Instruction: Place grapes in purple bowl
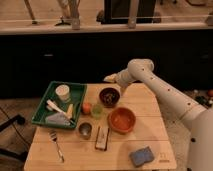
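Note:
The purple bowl (109, 97), small, deep and almost black, stands mid-table behind the orange bowl. A small dark clump with pale spots, the grapes (108, 94), shows inside its opening. My gripper (113, 85) hangs from the white arm that reaches in from the right, well above the bowl's far rim. It does not touch the grapes.
A green tray (44, 106) at the left holds a white cup (62, 93) and utensils. An orange ball (87, 107), a pale green cup (96, 111), a metal cup (85, 130), the orange bowl (122, 120), a fork (56, 143), a wrapped bar (102, 137) and a blue sponge (141, 156) stand around.

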`<state>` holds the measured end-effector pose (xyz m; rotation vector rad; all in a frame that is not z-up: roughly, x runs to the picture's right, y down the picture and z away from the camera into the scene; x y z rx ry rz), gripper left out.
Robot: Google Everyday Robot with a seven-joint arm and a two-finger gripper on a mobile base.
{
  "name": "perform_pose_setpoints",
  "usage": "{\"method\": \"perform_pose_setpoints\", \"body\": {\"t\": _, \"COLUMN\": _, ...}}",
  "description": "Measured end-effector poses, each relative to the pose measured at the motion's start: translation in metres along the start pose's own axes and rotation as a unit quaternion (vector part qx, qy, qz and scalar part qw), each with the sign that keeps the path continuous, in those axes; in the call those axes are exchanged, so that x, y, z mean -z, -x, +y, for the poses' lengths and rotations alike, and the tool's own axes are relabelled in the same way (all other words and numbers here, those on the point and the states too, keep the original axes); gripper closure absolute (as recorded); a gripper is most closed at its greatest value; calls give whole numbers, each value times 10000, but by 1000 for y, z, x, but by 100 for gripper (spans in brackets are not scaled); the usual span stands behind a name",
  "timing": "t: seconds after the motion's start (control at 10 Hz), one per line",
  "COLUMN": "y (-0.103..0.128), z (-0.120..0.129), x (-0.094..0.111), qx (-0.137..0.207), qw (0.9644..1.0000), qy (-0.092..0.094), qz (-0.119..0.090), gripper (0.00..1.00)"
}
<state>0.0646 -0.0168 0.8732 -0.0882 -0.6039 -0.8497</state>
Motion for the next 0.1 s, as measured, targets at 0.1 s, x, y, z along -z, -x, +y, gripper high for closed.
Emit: {"method": "perform_pose_setpoints", "body": {"t": 0.1, "y": -2, "z": 2, "x": 1, "qx": -42, "qw": 10000, "qy": 1, "qz": 25, "gripper": 20}}
